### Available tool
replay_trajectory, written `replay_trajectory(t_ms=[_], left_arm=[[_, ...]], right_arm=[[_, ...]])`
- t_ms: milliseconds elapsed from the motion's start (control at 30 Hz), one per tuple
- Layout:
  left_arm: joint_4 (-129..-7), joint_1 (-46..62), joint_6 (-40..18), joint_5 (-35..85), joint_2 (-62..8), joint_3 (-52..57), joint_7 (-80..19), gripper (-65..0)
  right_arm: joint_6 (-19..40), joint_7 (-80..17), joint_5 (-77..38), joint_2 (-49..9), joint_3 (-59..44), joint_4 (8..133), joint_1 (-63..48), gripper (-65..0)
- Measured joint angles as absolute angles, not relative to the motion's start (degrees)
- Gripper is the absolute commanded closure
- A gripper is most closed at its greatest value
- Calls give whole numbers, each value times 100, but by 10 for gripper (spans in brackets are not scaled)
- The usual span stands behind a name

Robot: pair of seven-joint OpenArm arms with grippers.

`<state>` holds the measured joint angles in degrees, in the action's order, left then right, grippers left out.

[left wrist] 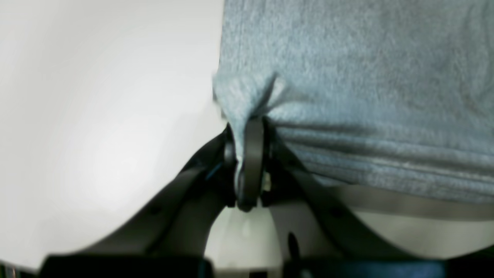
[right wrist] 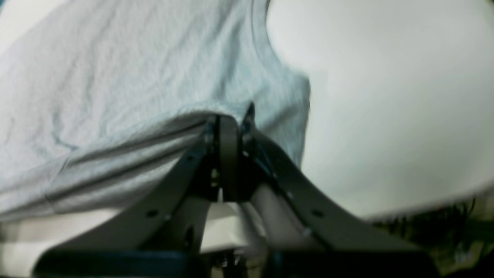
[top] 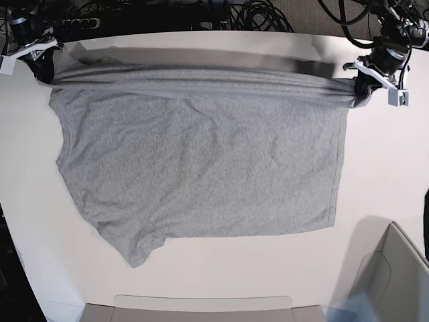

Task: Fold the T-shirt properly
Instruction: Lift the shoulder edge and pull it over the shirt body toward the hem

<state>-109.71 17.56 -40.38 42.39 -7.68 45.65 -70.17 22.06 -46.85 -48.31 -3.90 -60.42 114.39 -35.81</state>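
Observation:
The heather-grey T-shirt lies spread on the white table, plain side up, one short sleeve at the near left. Its far edge is lifted and pulled taut between both arms. My left gripper at the far right is shut on a bunched corner of the T-shirt; in the left wrist view the left gripper pinches the fabric. My right gripper at the far left is shut on the other corner. In the right wrist view the T-shirt drapes away from the right gripper.
A cardboard box stands at the near right corner, and a flat cardboard edge runs along the front. Black cables lie behind the table's far edge.

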Motion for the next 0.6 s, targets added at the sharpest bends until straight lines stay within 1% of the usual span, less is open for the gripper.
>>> replay_trajectory(t_ms=[100, 167, 400, 600], left_arm=[[-10973, 1448, -4045, 4311, -784, 4550, -7100, 0], [-10899, 1243, -4040, 4268, -779, 4525, -7308, 0], [-10252, 659, -4021, 3601, -775, 4091, -7330, 0], [-10066, 598, -3992, 3538, -812, 4091, -7345, 0]], right_arm=[[2211, -5266, -4340, -523, -6042, 11428, -3070, 0], [2222, -5428, -4217, -537, -6012, 11430, -2751, 0], [2189, -5487, -2823, -598, -5105, 11397, -2010, 0], [2209, -5489, -1750, -633, -4390, 11397, -1376, 0]])
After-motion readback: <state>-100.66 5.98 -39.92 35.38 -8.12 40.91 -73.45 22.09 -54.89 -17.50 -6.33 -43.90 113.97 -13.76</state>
